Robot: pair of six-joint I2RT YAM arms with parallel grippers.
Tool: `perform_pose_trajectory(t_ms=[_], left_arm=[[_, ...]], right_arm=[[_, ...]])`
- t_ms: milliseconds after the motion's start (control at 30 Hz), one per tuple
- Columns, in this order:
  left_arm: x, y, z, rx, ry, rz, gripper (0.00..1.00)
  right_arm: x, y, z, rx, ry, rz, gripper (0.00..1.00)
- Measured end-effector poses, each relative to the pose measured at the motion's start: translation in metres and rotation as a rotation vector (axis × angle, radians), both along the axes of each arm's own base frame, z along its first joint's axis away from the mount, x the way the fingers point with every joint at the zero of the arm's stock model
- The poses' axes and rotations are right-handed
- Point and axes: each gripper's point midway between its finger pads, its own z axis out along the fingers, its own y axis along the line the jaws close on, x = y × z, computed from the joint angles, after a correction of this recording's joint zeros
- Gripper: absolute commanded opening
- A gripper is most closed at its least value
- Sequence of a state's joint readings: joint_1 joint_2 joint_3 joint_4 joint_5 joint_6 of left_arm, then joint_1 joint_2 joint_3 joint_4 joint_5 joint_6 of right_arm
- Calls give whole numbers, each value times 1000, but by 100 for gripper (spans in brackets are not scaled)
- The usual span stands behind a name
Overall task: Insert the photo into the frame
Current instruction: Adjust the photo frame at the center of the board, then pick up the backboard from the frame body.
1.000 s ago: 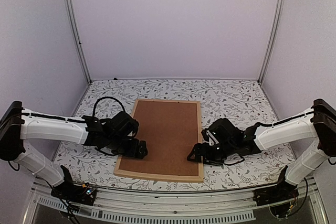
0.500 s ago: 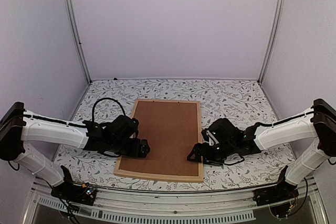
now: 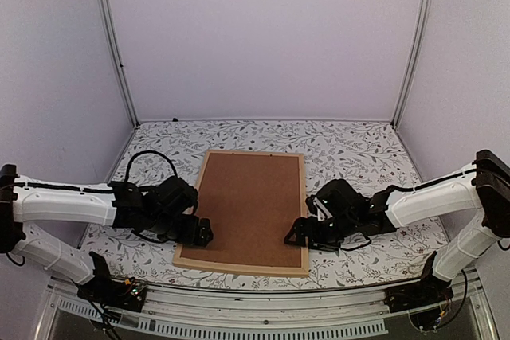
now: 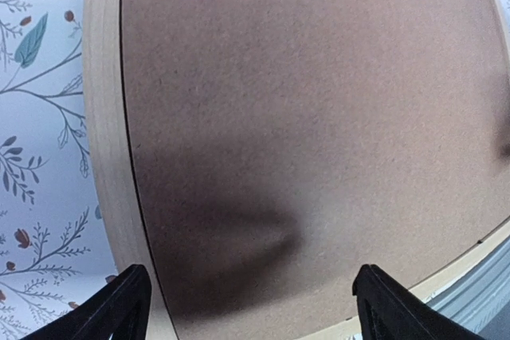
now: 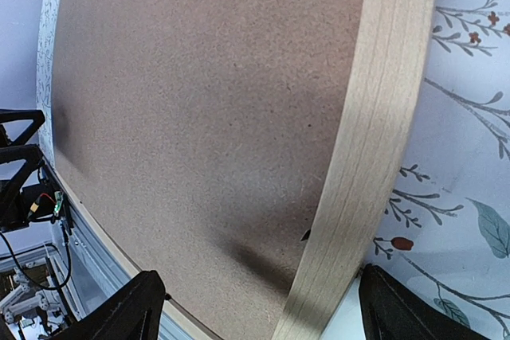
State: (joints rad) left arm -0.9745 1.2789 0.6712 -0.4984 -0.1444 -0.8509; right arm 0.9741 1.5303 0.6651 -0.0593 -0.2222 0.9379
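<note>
Thin pale-wood frame (image 3: 239, 265) lies flat, centred on the leaf-printed worktop (image 3: 351, 145), with a grainy brown backing board (image 3: 251, 209) filling its rectangle. Left pincer (image 3: 202, 233) gapes wide over the left bar, gripping nothing. Right pincer (image 3: 294, 237) is splayed empty at the right bar.

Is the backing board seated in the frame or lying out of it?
In. The brown backing board fills the frame edge to edge, flat inside its wood bars. What lies beneath it cannot be told.

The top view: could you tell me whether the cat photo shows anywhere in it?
No, the frame holds only a plain brown backing board, with nothing pictured on it.
</note>
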Motion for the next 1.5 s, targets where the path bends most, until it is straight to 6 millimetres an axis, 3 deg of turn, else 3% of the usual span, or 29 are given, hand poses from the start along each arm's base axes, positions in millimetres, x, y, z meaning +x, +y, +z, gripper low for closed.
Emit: perform_pose_trajectory(t_ms=[167,767,1500], left_arm=[[-11,6,-13,6,55,-4,91],[-11,-6,-8,-192,112,17,86],[-23,-42,7,-439,241,-9,85]], right_arm=[[0,0,0,0,-3,7,88],[2,1,0,-1,5,10,89],[17,-34,-6,-185,-48,-40,89]])
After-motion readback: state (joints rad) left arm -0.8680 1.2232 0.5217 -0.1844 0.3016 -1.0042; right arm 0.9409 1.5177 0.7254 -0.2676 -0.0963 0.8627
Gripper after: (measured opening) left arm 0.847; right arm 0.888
